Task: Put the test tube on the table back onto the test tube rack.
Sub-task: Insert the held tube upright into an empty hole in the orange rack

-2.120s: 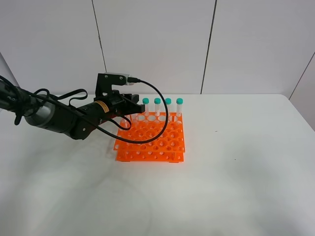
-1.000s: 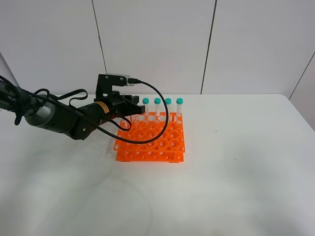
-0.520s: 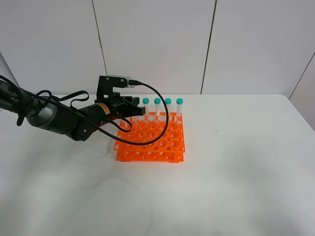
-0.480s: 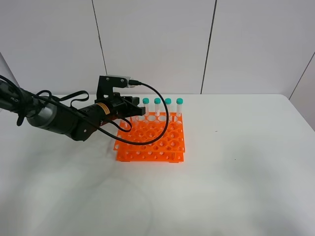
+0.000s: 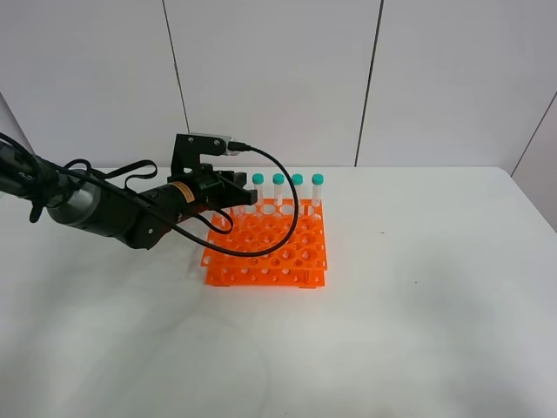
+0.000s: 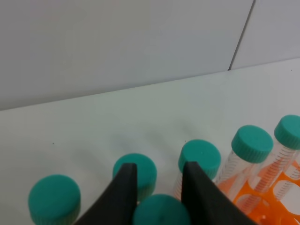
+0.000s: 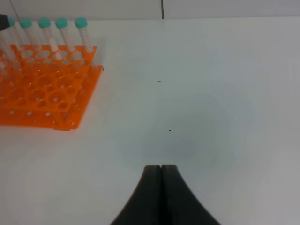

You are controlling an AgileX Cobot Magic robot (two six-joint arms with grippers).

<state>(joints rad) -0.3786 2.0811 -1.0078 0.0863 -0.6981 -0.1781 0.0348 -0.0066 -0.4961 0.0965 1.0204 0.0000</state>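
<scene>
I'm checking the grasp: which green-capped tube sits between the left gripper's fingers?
In the left wrist view, the test tube whose cap lies between the left gripper's two black fingers. The other capped tubes stand beyond or beside the fingers.

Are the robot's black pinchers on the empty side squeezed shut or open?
Shut. In the right wrist view the right gripper has its two black fingers pressed together with nothing between them, above the bare table.

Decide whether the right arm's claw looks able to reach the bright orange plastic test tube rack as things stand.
Probably yes. In the right wrist view only bare white tabletop lies between the shut right claw and the bright orange plastic test tube rack; the left claw occupies the far row.
</scene>
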